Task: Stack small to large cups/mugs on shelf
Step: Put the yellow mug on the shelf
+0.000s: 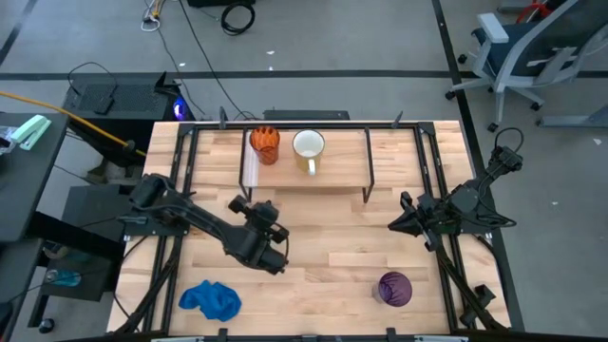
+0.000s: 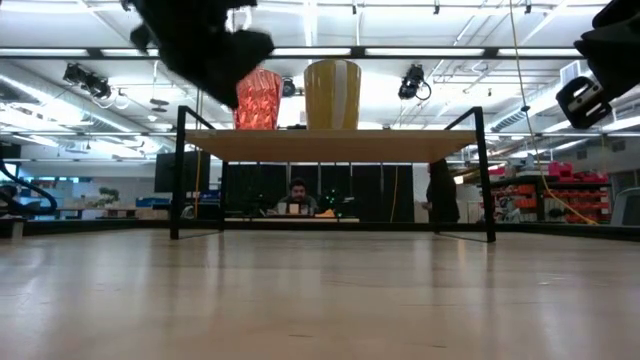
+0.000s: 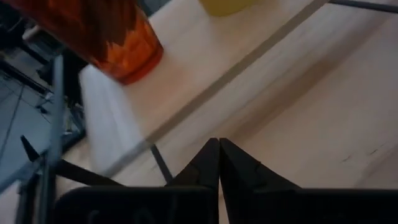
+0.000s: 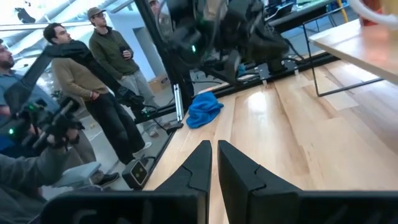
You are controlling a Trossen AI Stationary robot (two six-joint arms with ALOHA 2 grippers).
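Observation:
The orange swirl-patterned cup [image 1: 265, 145] and the yellow mug [image 1: 308, 150] stand side by side on the light-wood shelf [image 1: 342, 166] at the table's far side. They also show in the low view, the cup [image 2: 258, 100] left of the mug [image 2: 332, 95]. The purple tumbler [image 1: 394, 288] stands upright on the table near the front right. My left gripper [image 1: 252, 204] is shut and empty, raised just in front of the shelf's left part, near the orange cup [image 3: 102, 34]. My right gripper [image 1: 394, 224] is shut and empty, at the table's right, pointing left.
A crumpled blue cloth [image 1: 211, 299] lies at the table's front left and shows in the right wrist view [image 4: 204, 109]. The shelf's black legs [image 1: 369, 195] stand on the table. Several people [image 4: 93, 81] stand beyond the table's left side. Bare table lies between the arms.

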